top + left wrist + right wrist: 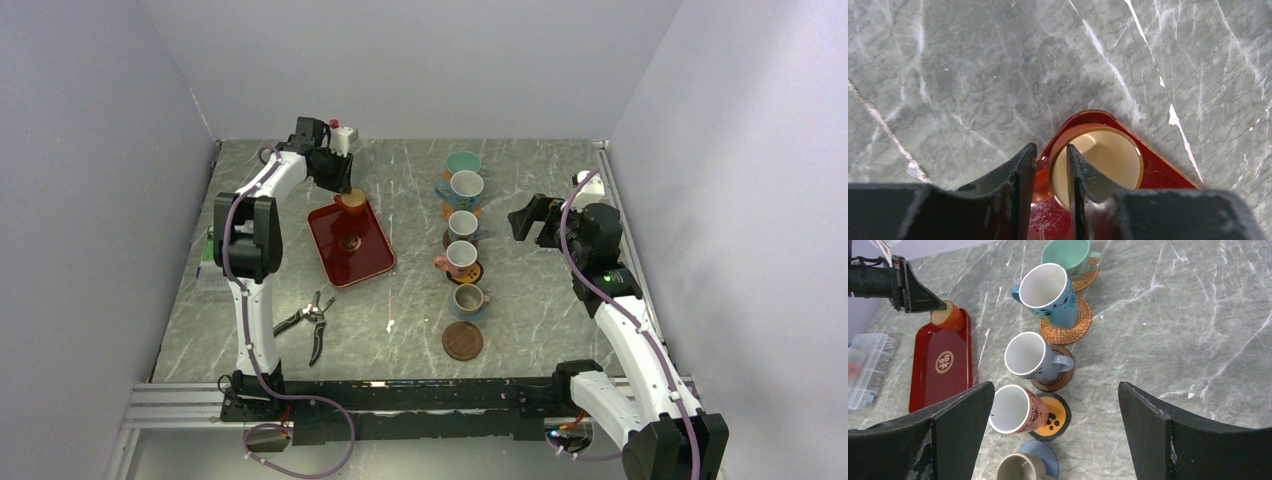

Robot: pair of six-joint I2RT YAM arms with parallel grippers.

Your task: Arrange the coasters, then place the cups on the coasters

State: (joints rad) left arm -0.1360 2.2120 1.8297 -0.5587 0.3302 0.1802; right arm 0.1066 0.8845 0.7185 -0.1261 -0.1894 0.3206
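Straddling the rim: the left tool point(1051, 150) stands at the far corner of the glossy red rectangular tray point(365, 262). One finger is inside the orange-brown glazed cup point(1108, 155) and one outside, so the cup's wall sits between them. The gap is narrow, but I cannot tell whether it already pinches.
Why that hold: pinching the wall probably suits a small handled mug better than spanning its whole width.
Cup's place: upright on the tray's far corner, well apart from the row, and the only cup not on a coaster.
Near the tray: black-handled pruning shears point(310, 322) lie on the grey marbled worktop point(560, 290) and look to be no part of the job.
Row, far to near: the teal cup point(1068, 255) and the blue cup with white inside point(1048, 292) stand on woven orange discs point(1080, 322). The grey-white cup point(1028, 357) stands on a dark brown disc point(1064, 377). The pink-handled white cup point(1013, 410) stands on the black disc with an orange face point(1055, 417). The olive cup point(1020, 470) stands on the blue disc point(1040, 452).
Open slot: a bare dark brown round coaster point(462, 341) lies at the near end of the row, apparently left for the sixth cup.
Right tool point(1054, 385): spread wide and grasping nothing, it hangs above the row's right side, out of the left arm's likely path.
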